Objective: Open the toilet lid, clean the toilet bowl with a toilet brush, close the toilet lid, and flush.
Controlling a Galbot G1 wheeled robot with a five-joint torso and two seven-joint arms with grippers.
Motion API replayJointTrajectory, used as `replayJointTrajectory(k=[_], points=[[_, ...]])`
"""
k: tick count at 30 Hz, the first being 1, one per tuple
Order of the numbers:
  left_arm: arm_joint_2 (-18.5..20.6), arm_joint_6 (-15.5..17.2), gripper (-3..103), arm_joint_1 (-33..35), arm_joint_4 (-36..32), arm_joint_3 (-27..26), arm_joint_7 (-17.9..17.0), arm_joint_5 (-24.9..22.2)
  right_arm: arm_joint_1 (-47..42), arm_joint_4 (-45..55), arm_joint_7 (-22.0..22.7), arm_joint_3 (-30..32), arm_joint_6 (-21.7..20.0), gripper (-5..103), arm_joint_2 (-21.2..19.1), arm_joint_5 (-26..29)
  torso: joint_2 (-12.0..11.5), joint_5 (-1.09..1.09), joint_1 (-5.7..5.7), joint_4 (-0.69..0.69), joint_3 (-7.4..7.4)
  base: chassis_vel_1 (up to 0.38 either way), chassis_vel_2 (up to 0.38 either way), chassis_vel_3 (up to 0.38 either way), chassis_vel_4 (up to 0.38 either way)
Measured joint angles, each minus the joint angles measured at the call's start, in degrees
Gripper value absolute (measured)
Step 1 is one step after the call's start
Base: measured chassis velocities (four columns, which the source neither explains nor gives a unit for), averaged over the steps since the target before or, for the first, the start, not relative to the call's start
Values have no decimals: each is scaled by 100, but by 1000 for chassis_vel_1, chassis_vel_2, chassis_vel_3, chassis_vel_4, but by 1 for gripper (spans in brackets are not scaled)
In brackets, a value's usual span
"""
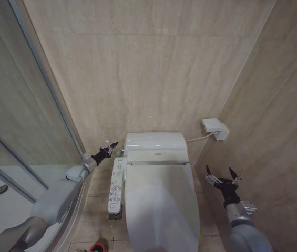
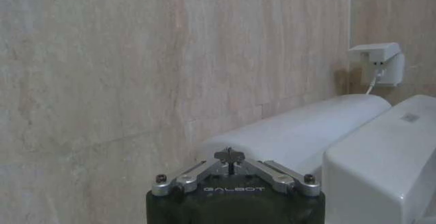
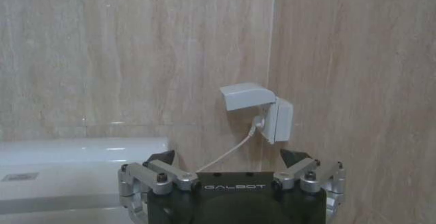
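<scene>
The toilet lid [image 1: 161, 207] lies shut, covering the toilet bowl; the narrow white button panel [image 1: 117, 184] runs along the bowl's left side. My left gripper [image 1: 108, 149] hovers at the toilet's rear left corner, just above the far end of the panel, shut on nothing. In the left wrist view its fingertips [image 2: 229, 155] meet in front of the white rear unit [image 2: 299, 132]. My right gripper [image 1: 221, 173] hangs open to the right of the lid, close to the side wall, with nothing between its fingers [image 3: 161, 158]. The toilet brush is hidden.
A glass shower enclosure [image 1: 27, 110] stands close on the left. A white wall socket box [image 1: 215, 128] with a cable sits on the right wall at the back corner. A small red holder [image 1: 98, 245] stands on the floor at the front left. Tiled walls close in behind and at the right.
</scene>
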Motion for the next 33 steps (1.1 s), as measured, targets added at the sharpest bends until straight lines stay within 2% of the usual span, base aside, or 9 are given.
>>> replayJointTrajectory(k=[33], points=[[-30, -9, 0, 212, -142, -60, 47, 50, 0, 0, 0, 0, 0, 100, 0, 0, 1, 0, -2, 0, -1, -7, 7, 6, -8]])
